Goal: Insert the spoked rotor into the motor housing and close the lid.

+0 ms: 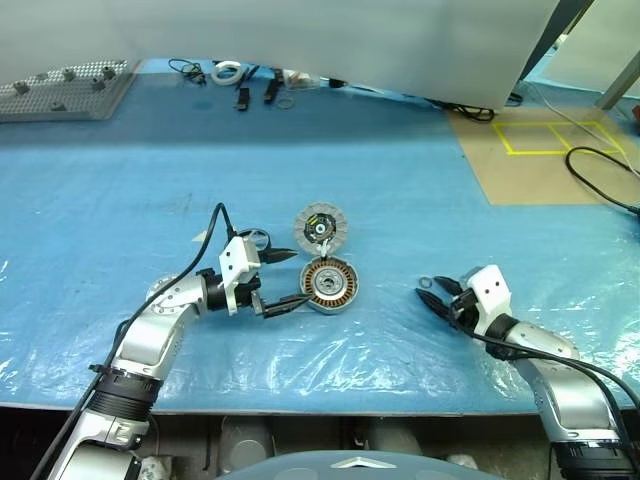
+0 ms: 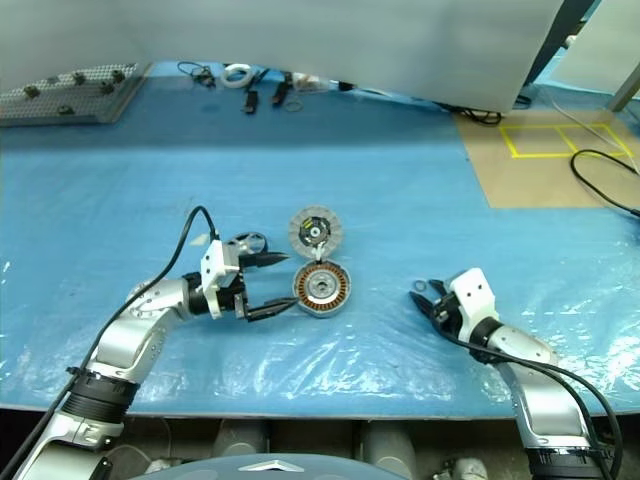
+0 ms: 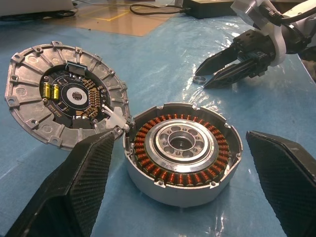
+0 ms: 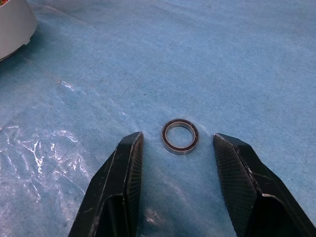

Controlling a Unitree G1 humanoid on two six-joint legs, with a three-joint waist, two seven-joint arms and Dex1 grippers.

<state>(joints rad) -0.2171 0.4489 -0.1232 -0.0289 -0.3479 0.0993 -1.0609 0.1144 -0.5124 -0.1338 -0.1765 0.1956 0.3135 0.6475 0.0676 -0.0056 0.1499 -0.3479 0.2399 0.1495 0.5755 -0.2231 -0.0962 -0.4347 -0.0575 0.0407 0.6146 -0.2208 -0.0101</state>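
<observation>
We see the lid (image 1: 320,226) just behind the motor housing (image 1: 331,284), apparently touching; a small ring (image 4: 180,136) lies well to their right.

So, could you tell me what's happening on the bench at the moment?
The robot is working on a motor on the blue table cover. Its left gripper is open, with its fingers either side of the motor housing, whose copper windings are exposed. The lid lies just behind the housing, inner face up. The right gripper is open around a small metal ring lying on the cover, not yet gripping it.
</observation>
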